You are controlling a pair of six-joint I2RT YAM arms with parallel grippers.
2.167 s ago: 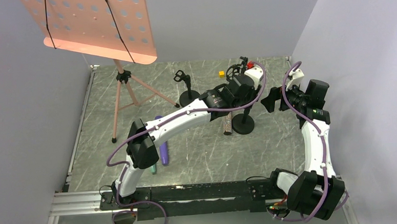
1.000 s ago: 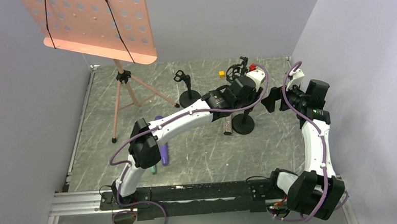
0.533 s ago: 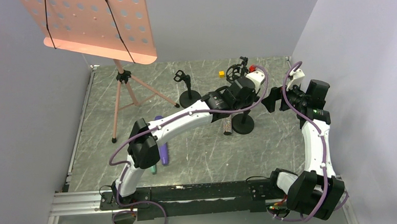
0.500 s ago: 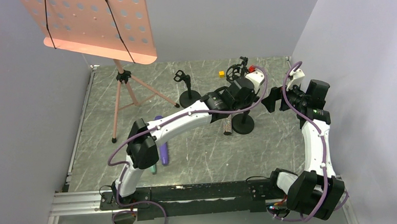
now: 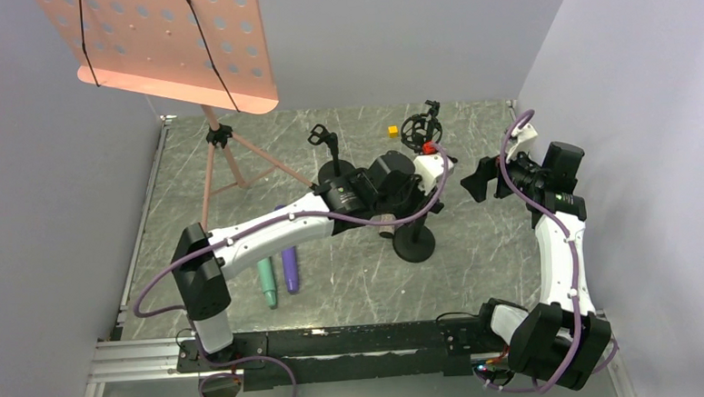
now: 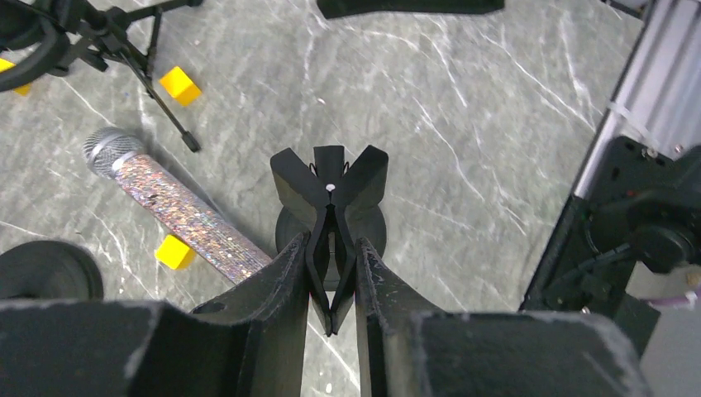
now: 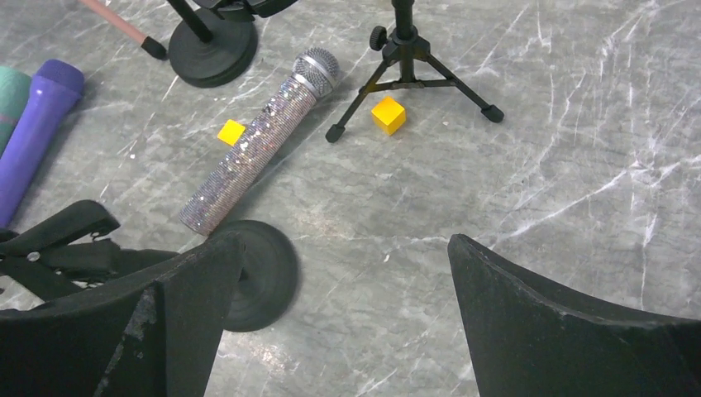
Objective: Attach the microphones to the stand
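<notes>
Green mic and purple mic lie side by side, left of table centre, toward your near edge. Mid-table, your left claw pinches the clip of the round-base stand. Copper mic lies just beside that base. Right claw is spread wide, holding nothing.

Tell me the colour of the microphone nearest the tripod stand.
Glittery copper microphone, silver mesh head; right wrist view shows it best.

Lab test cell: bare grey walls, alu mount rail.
</notes>
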